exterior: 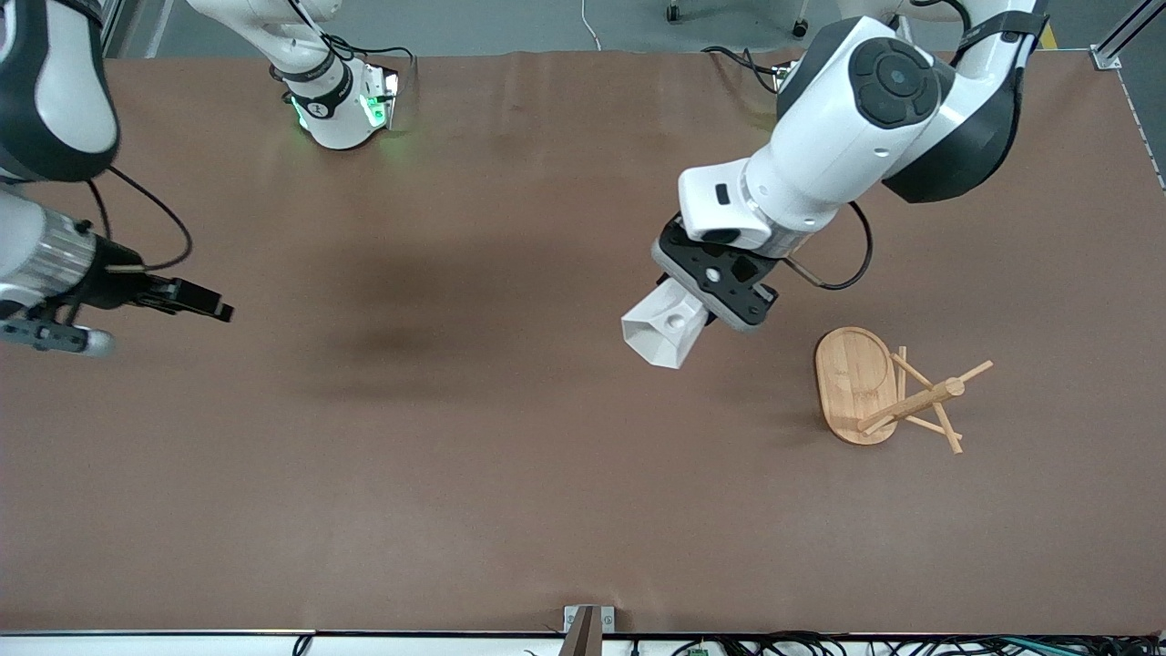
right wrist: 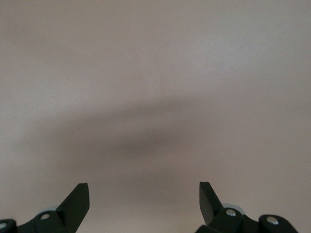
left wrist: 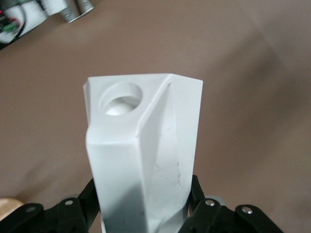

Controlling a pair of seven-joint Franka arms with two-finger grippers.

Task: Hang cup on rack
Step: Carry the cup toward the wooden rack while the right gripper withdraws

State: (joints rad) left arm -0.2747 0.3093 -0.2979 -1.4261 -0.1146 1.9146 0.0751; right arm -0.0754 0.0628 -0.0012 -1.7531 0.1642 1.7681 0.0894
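Observation:
The white faceted cup (exterior: 663, 333) hangs in the air over the table's middle, toward the left arm's end, with my left gripper (exterior: 706, 305) shut on its body. In the left wrist view the cup (left wrist: 141, 160) fills the space between the black fingers (left wrist: 82, 201), its open mouth pointing away from the wrist. The bamboo rack (exterior: 854, 383) stands on the table beside the cup, closer to the left arm's end, apart from it. My right gripper (exterior: 205, 303) moves, open, over the right arm's end of the table, with only bare table showing between its fingers (right wrist: 77, 199).
The brown table (exterior: 455, 456) spreads wide around the cup and rack. A sliver of the rack's base (left wrist: 7, 206) shows at the edge of the left wrist view. The right arm's base (exterior: 342, 100) stands at the table's back edge.

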